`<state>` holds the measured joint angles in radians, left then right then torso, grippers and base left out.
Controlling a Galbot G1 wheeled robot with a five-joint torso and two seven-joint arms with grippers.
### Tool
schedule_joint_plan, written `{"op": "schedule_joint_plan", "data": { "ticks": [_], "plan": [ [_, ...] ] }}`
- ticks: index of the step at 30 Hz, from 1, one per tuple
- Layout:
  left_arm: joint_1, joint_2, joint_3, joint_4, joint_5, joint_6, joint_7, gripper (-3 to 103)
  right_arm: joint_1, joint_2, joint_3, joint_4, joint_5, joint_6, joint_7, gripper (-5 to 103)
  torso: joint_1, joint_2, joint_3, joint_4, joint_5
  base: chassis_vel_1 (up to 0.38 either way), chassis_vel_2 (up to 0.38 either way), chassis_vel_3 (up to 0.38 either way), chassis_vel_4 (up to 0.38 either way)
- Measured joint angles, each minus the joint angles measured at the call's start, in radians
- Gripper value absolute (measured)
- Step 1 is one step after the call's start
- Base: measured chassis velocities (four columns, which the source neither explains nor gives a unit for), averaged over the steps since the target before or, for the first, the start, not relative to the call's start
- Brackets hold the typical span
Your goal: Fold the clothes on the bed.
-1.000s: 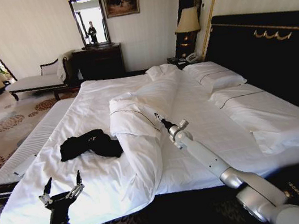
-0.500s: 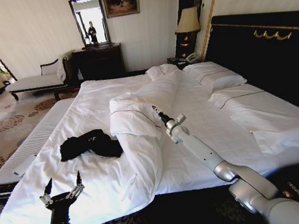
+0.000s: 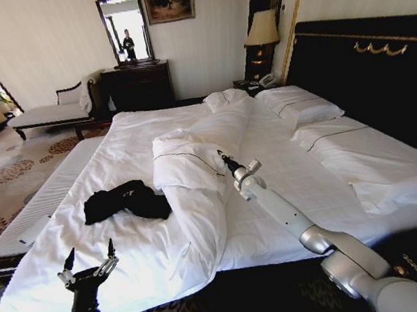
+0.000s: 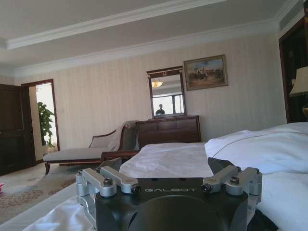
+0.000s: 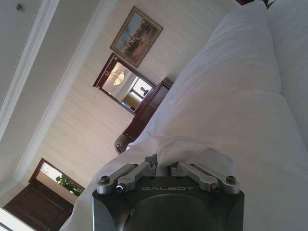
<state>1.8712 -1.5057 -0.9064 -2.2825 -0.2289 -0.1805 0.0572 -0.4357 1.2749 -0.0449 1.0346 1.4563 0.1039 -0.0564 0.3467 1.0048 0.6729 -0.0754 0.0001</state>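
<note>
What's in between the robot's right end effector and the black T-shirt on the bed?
In the head view, a bunched ridge of white duvet lies between the right end effector and the crumpled black T-shirt.

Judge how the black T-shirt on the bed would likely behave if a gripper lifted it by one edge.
The black T-shirt lies crumpled in soft folds on the bed, so it would probably droop limply, not hold shape. It looks thin and small, so likely light. Bunched as it is, one pinch may well lift several layers together.
</note>
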Motion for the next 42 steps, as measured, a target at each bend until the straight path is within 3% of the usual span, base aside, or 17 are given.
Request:
{"op": "schedule_joint_plan", "data": {
  "ticks": [1,5,14,16,27,30,36,42],
  "plan": [
    [-0.002,0.0,0.003,0.002,0.0,0.0,0.0,100,-0.008,-0.004,0.004,0.008,-0.002,0.003,0.0,7,0.0,0.0,0.0,0.0,0.0,0.0,0.0,0.0,0.0],
    [-0.006,0.0,0.011,0.008,0.001,0.0,0.0,100,-0.025,-0.008,0.019,0.029,-0.005,0.016,0.0,1,0.0,0.0,0.0,0.0001,0.0,0.0,0.0,0.0,0.0],
    [-0.015,0.009,0.014,0.015,-0.005,-0.002,0.0,100,-0.105,-0.019,0.112,0.213,-0.012,0.089,0.012,0,0.0,0.0,0.0,0.0005,0.0001,0.0,0.0,0.0,0.0],
    [-0.023,0.013,0.021,0.017,-0.011,-0.002,0.0,100,-0.166,-0.025,0.175,0.319,-0.034,0.123,0.026,0,0.0,0.0,0.0,0.0003,-0.0001,0.0,0.0,0.0,0.0],
    [-0.047,0.021,0.042,0.029,-0.016,-0.005,0.001,100,-0.406,-0.081,0.392,0.549,-0.037,0.159,0.05,0,0.0,0.0,0.0,0.0,0.0002,0.0,0.0,0.0,0.0],
    [-0.051,0.023,0.048,0.029,-0.019,-0.009,0.001,100,-0.508,-0.092,0.513,0.644,-0.03,0.17,0.059,0,0.0,0.0,0.0,-0.0001,0.0002,0.0,0.0,0.0,0.0],
    [-0.065,0.034,0.052,0.029,-0.034,-0.011,0.001,100,-0.669,-0.086,0.672,0.795,-0.024,0.183,0.067,0,0.0,0.0,0.0,0.0,-0.0001,0.0,0.0,0.0,0.0],
    [-0.091,0.044,0.071,0.03,-0.044,-0.011,0.001,100,-0.867,-0.032,0.82,0.942,-0.042,0.198,0.068,0,0.0,0.0,0.0,0.0,0.0,0.0,0.0,0.0,0.0]
  ]
}}
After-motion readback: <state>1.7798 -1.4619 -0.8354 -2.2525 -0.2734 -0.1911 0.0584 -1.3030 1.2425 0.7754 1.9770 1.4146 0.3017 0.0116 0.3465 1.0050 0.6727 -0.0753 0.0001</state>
